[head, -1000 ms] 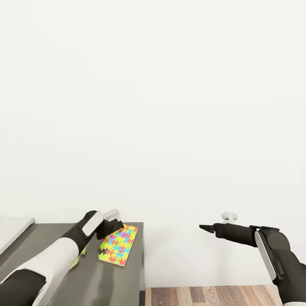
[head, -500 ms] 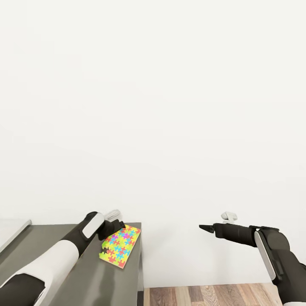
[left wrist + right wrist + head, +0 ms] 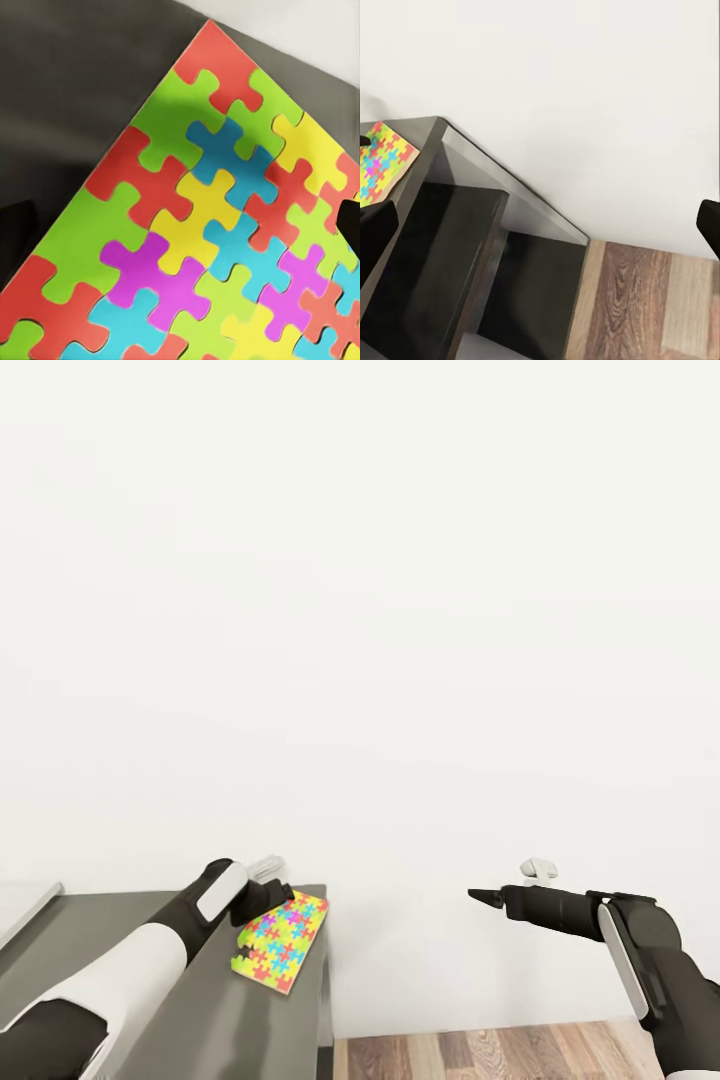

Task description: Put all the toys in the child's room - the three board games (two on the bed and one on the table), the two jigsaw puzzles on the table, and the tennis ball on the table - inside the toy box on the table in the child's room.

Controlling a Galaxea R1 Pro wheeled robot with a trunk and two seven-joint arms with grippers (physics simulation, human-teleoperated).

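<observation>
Dark grey cabinet section [image 3: 120,940]: this end of the table carries the action, its right edge dropping to the wood-plank floor [image 3: 520,1050].
Jigsaw puzzle [image 3: 278,943]: one bright patterned board, tilted, at the far right corner of the cabinet top; the left wrist view has it right under the camera, corner toward the wall.
Left gripper [image 3: 268,893]: on the puzzle's far edge and apparently clamped on it, though the fingers are hidden behind the wrist, so I cannot tell for sure.
Right gripper [image 3: 478,896]: out over the floor, well apart from the table, fingers wide open, carrying nothing.
White wall [image 3: 400,610]: bare, behind everything.
Progress: one puzzle looks to be in hand, not yet delivered. The toy box is out of frame, so how many toys are already inside it cannot be judged.
</observation>
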